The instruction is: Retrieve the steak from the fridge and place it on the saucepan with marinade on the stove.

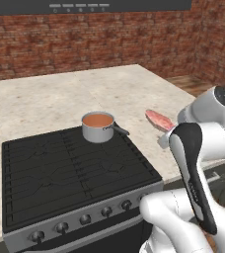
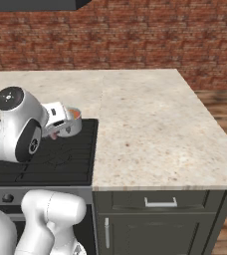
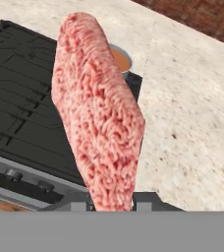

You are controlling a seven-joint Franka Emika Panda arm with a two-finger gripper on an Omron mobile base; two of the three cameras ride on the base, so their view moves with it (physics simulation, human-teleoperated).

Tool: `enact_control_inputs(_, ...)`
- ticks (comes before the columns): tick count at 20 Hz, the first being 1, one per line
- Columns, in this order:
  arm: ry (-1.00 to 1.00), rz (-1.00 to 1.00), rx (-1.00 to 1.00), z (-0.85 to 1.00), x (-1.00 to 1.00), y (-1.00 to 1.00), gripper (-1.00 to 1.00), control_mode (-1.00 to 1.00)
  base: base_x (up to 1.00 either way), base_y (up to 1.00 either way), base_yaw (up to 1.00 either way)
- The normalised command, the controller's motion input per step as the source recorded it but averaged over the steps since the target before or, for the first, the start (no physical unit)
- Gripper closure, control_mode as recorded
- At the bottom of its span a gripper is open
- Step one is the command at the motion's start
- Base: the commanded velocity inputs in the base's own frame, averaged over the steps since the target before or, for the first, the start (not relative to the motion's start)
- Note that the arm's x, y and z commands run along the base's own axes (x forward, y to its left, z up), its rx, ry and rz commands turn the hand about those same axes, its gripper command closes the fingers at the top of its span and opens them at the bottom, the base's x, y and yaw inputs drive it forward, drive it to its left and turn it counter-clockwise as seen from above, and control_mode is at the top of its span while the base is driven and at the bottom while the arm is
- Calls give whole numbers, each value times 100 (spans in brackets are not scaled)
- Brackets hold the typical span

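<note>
Pinkish-red steak (image 3: 97,118) hangs clamped in our gripper (image 3: 111,205), above the counter (image 1: 45,99) just off the stove's (image 1: 60,168) right edge. We judge the carry underway; next, across to the saucepan (image 1: 98,127) at the back right corner, lowering onto the marinade (image 1: 97,120).

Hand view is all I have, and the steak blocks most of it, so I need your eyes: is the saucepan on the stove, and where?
Observer: Yes. In the left base view the saucepan stands on the stove, on its far right burner, with marinade inside.
Operator: Which way does its handle point?
Observer: The handle points right, toward the counter.
Operator: Is the steak over the pan yet?
Observer: No. The steak, held in the gripper, hangs to the right of the pan, over the counter's edge beside the stove.
</note>
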Motion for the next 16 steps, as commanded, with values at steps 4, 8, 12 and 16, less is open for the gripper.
enact_control_inputs(4,18,0,0,0,100,27,100,-100,0,0,0)
enact_control_inputs(8,15,0,0,-2,99,38,100,-100,0,0,0)
enact_control_inputs(12,2,0,4,-17,60,31,100,-100,0,0,0)
enact_control_inputs(16,0,0,14,-22,22,16,100,-100,0,0,0)
